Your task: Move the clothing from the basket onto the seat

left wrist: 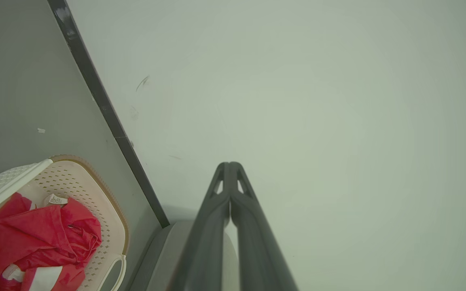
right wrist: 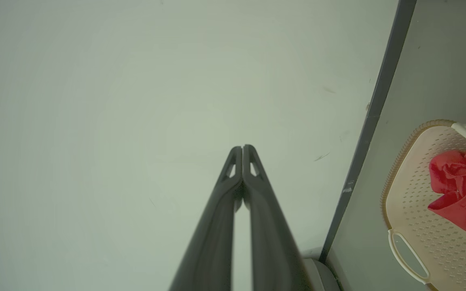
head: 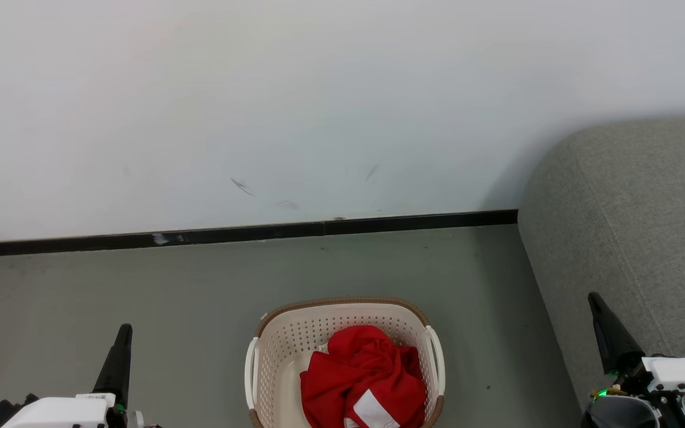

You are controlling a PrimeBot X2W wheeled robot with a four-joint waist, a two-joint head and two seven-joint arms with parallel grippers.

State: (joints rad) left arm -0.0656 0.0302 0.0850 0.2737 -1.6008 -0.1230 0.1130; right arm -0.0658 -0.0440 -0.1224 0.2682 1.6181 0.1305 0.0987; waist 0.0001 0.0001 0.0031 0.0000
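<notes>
The basket point(head: 342, 308) sits at the bottom centre of the head view, its near end cut off by the lower edge. One piece of clothing point(head: 361, 374) lies crumpled inside it, toward the right. Its lower folds and a white panel run out of frame, so its full shape cannot be made out. Of the one seat point(head: 634, 214), only a rounded corner shows at the right edge, near the basket but apart from it. A small white tag point(left wrist: 55, 199) on the garment carries print too small to read, as does a sticker point(head: 96, 396) on the housing behind the left gripper point(head: 123, 330) at lower left. The right gripper point(head: 594, 299) rises at lower right. Both grippers have their fingers pressed together and hold nothing. Two white handles point(head: 252, 371) flank the basket.
</notes>
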